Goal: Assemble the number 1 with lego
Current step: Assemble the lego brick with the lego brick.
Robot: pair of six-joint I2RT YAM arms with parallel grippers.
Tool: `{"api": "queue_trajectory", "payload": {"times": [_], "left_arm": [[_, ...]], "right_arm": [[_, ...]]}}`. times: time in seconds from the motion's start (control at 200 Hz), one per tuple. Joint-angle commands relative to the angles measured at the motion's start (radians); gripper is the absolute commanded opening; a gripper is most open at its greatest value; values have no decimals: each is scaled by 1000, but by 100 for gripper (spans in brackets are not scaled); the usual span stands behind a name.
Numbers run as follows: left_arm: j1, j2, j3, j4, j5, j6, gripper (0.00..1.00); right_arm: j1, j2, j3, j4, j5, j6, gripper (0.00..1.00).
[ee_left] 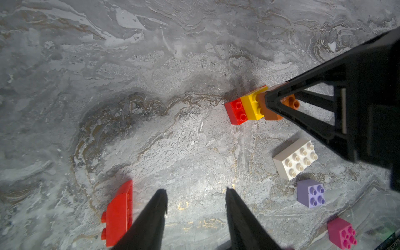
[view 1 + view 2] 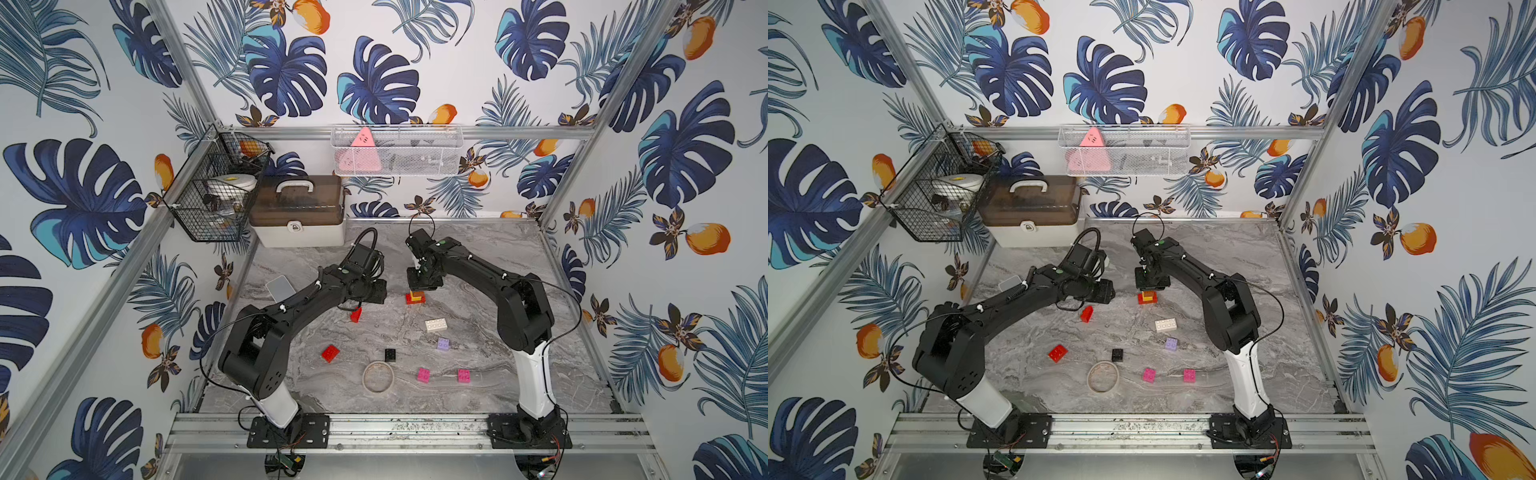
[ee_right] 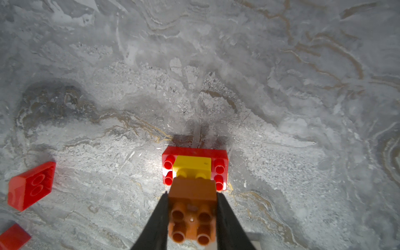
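My right gripper (image 3: 192,194) is shut on an orange lego brick (image 3: 191,218), studs up. It holds the brick right over a yellow brick (image 3: 192,164) that sits on a red base brick (image 3: 220,155), and yellow studs show between the two. In a top view this stack (image 2: 415,297) stands mid-table. My left gripper (image 1: 195,191) hangs open and empty to the left of the stack. A loose red brick (image 1: 118,216) lies beside one of its fingers. White (image 2: 436,325), lilac (image 2: 443,344), black (image 2: 390,354), red (image 2: 330,353) and two pink (image 2: 423,374) bricks lie loose nearer the front.
A tan ring (image 2: 378,377) lies flat near the front, beside the black brick. A pale grey rounded box (image 2: 279,287) sits at the left, partly under my left arm. A storage case (image 2: 297,216) stands at the back left, beside a wire basket (image 2: 212,187).
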Motion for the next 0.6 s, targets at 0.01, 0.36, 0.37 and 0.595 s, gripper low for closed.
{"api": "queue_trajectory", "payload": {"times": [0.01,0.36,0.37,0.595], "left_arm": [[1,-3,2,10,-6,20,50],[1,-4,1,12,-3,19,50],[1,-4,1,12,-3,18,50],[1,-1,-1,14,6,17,50]], "right_arm": [[0,3,17,-17,-5,26,22],[-1,29,-14,0,2,26,22],[-1,29,-17,1,1,25,22],[0,44,-14,-16,17,10,22]]}}
